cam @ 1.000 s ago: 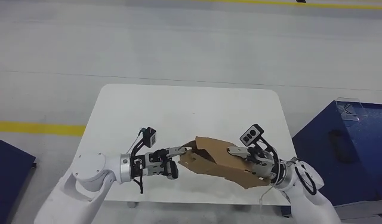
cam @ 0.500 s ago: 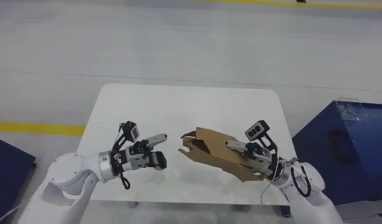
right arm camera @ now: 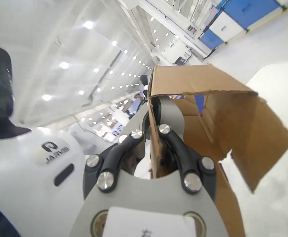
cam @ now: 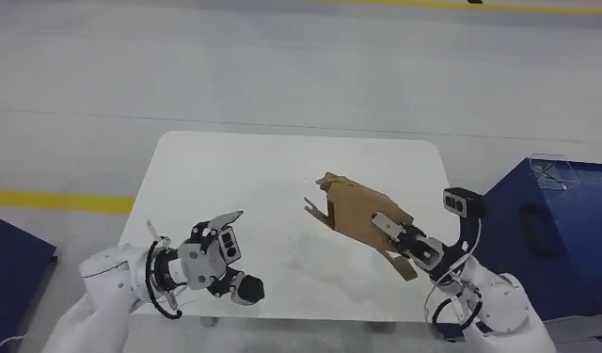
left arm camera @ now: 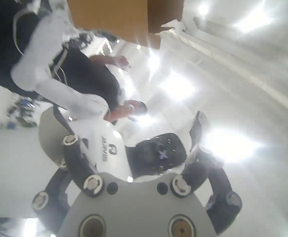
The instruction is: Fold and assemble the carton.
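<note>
Within right tool (right arm camera: 151, 109) grip, carton (right arm camera: 222, 119) wall

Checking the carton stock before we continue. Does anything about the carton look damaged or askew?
Yes. The carton has ragged, torn flap edges and a ripped notch in one panel, and it is tilted, clamped by one wall in the right end effector.
</note>
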{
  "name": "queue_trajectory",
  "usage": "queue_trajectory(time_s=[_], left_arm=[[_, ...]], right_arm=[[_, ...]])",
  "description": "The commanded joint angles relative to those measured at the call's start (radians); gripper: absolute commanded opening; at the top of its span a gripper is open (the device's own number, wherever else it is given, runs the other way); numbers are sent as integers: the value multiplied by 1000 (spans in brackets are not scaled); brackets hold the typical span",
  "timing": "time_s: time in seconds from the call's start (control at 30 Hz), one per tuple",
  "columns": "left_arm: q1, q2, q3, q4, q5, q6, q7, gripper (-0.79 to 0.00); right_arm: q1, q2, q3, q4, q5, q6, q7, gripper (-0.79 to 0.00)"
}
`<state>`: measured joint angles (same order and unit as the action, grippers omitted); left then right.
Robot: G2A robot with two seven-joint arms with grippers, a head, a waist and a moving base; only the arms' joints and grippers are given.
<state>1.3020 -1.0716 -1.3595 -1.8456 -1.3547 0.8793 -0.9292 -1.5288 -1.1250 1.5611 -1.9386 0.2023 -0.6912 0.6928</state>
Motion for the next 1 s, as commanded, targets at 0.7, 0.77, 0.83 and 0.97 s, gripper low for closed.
queue_trajectory(time_s=[0.7, 0.77, 0.83, 0.97], left_arm=[[-207, -2, 296, 159, -455, 133, 403, 0], [-209, 0, 300, 174, -464, 133, 411, 0], [-213, 1, 306, 182, -470, 133, 414, 0], [-223, 2, 308, 198, -477, 133, 410, 0]], right_arm=[[-26, -42, -126, 20, -865, -193, -500, -785], [-26, -41, -126, 20, -856, -194, -505, -785], [-26, -39, -126, 19, -852, -194, -502, -785], [-26, -37, -131, 12, -843, -194, -500, -785]])
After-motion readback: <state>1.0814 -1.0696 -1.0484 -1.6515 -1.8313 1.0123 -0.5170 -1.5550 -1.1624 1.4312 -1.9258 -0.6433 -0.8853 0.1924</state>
